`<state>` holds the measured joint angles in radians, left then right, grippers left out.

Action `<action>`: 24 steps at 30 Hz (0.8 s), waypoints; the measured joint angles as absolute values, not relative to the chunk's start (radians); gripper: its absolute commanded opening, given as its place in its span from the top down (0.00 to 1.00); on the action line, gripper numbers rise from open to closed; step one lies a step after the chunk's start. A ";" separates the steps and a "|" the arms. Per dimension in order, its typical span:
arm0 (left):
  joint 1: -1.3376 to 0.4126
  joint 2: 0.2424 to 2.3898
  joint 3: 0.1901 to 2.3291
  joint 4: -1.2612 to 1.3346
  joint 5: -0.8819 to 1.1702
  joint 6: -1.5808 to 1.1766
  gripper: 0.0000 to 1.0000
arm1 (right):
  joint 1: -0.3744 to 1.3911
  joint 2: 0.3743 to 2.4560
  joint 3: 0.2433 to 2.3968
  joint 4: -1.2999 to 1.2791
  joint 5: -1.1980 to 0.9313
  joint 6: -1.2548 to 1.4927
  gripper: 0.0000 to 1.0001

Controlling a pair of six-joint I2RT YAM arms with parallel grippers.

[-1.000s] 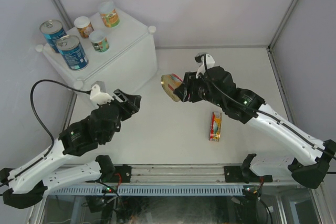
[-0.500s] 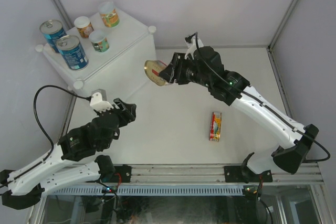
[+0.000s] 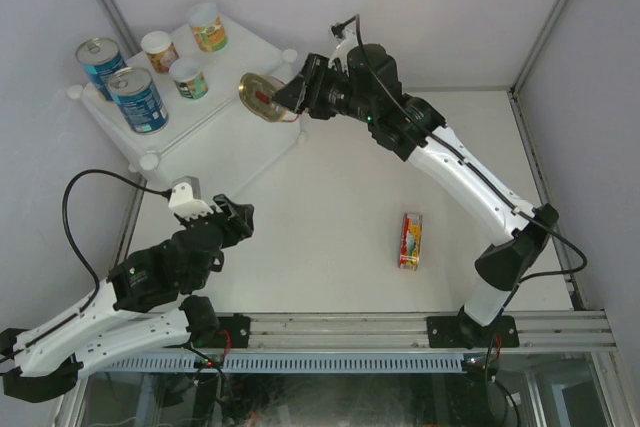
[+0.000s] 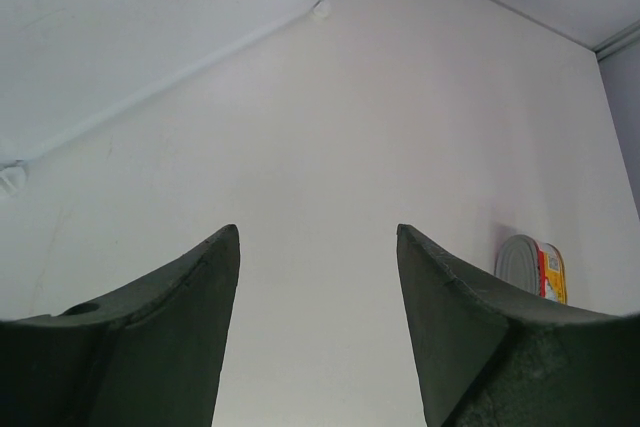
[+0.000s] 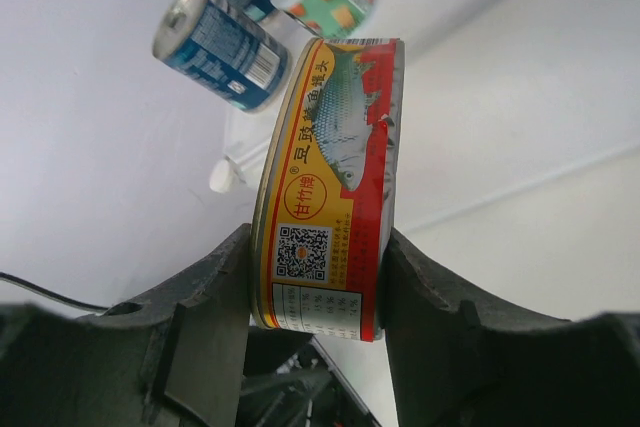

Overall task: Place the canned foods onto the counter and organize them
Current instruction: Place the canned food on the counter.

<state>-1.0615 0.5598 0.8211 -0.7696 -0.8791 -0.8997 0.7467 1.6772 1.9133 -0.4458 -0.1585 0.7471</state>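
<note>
Since a second ago the right end effector has swung from mid-surface out toward 10 o'clock, carrying its tin over to the counter. The left end effector has drawn back slightly toward 6 o'clock.

The right fingers pinch the oval red-and-yellow tin by its flat faces and hold it on edge, with its gold face showing in the top view. The tin sits at the counter's 3 o'clock edge, and I cannot tell whether it touches the top. On the counter, at 9 o'clock of the tin, stand three small cans, and beyond them two blue cans, all upright and apart from the tin.

The left end effector is spread with nothing between its fingers. It is held well above the surface at 9 o'clock, just below the counter's near corner.

A second tin lies on its edge on the surface at 4 o'clock, well apart from both arms.
</note>
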 measured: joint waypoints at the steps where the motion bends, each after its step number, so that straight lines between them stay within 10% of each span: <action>1: -1.061 0.560 0.820 -0.770 -0.879 -0.896 0.32 | 0.744 1.698 1.943 -0.445 -0.169 0.756 1.00; 24: -1.063 0.492 0.748 -0.773 -0.911 -0.808 0.32 | 0.660 2.187 2.476 -0.420 -0.281 1.037 1.00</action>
